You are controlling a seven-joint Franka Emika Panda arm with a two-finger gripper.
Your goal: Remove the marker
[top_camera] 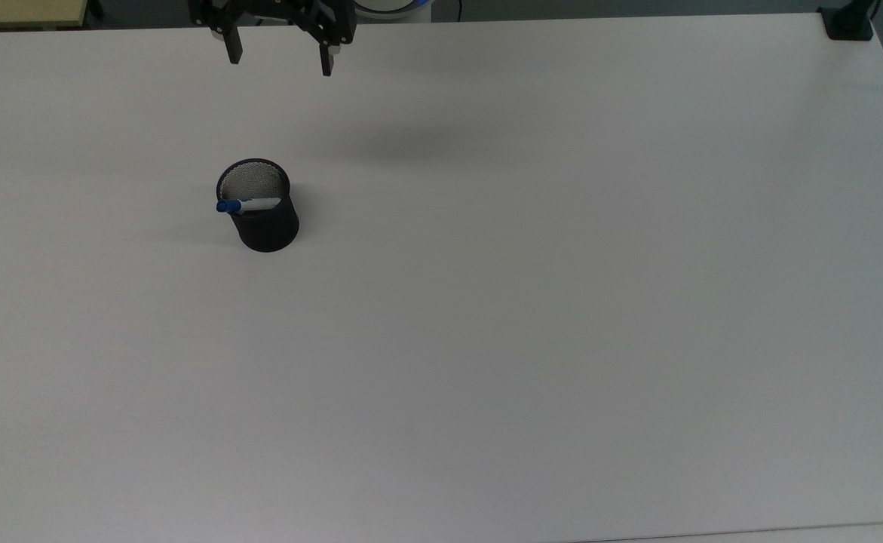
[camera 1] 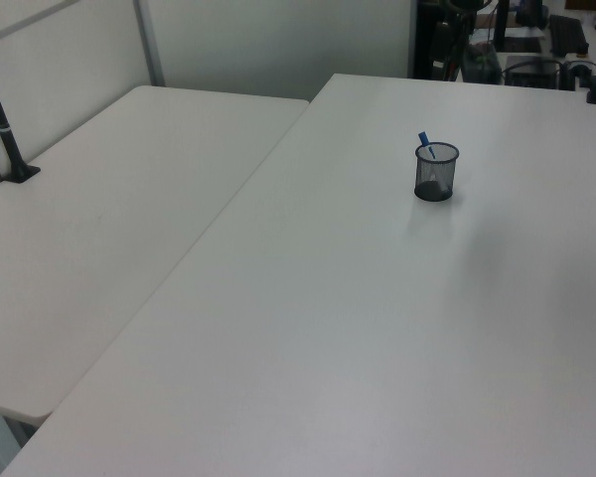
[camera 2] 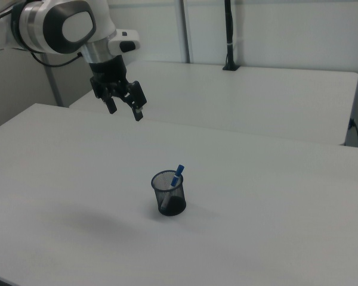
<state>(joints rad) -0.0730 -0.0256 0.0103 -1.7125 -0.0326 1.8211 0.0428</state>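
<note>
The marker (top_camera: 247, 205) stands tilted inside a black mesh cup (top_camera: 264, 219), its blue cap poking over the rim toward the top view's left and its white barrel slanting down into the cup. The cup sits upright on the white table (top_camera: 531, 317), with bare tabletop all around it. The end effector (top_camera: 280, 60) hangs in the air well apart from the cup, near the table's far edge in the top view, its two fingers spread wide and holding nothing.
</note>
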